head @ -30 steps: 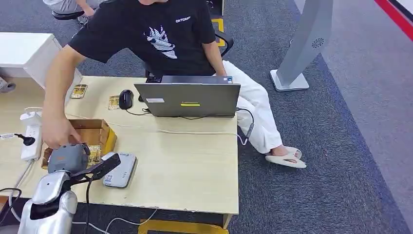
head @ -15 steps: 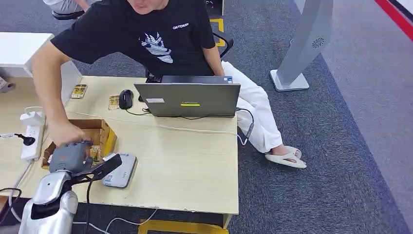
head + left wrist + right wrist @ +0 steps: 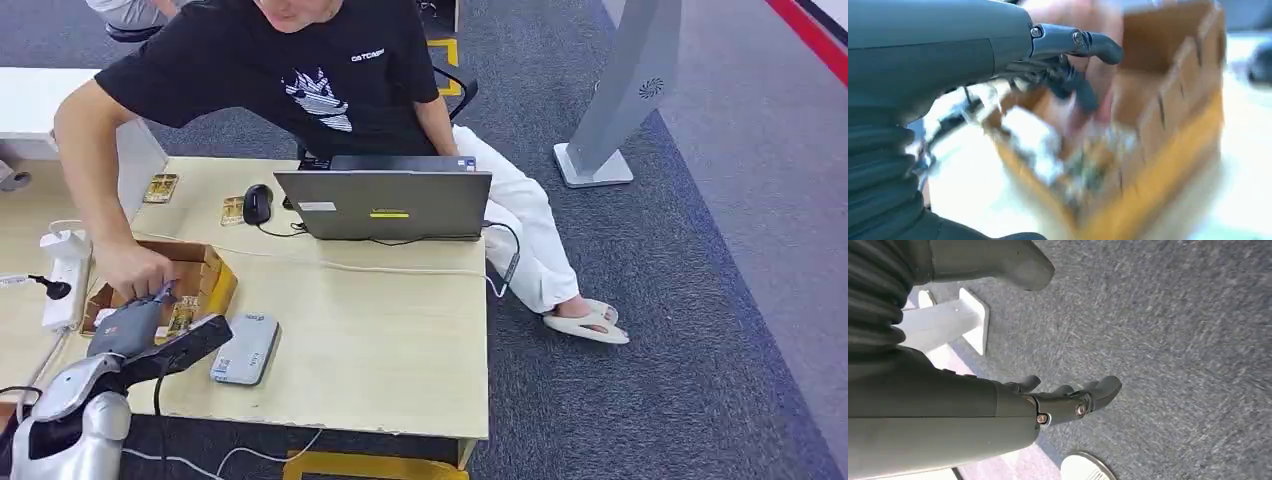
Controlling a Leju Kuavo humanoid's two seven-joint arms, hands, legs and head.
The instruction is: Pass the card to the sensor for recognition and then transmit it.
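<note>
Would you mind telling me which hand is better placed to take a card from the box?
The left. The left hand hovers at the box beside the person's hand, while the right hand hangs over the carpet, away from the desk.

Person's hand (image 3: 135,268) over cardboard box (image 3: 212,272), beside left hand (image 3: 128,322).

**Left hand at the cardboard box, meeting a person's hand**

The left hand (image 3: 128,322) hovers over the near edge of the cardboard box (image 3: 205,277) on the counter (image 3: 380,340). A person's hand (image 3: 135,272) reaches into the box just beyond it. The grey sensor (image 3: 245,347) lies just right of the hand; a laptop (image 3: 385,204) stands farther off.
</note>
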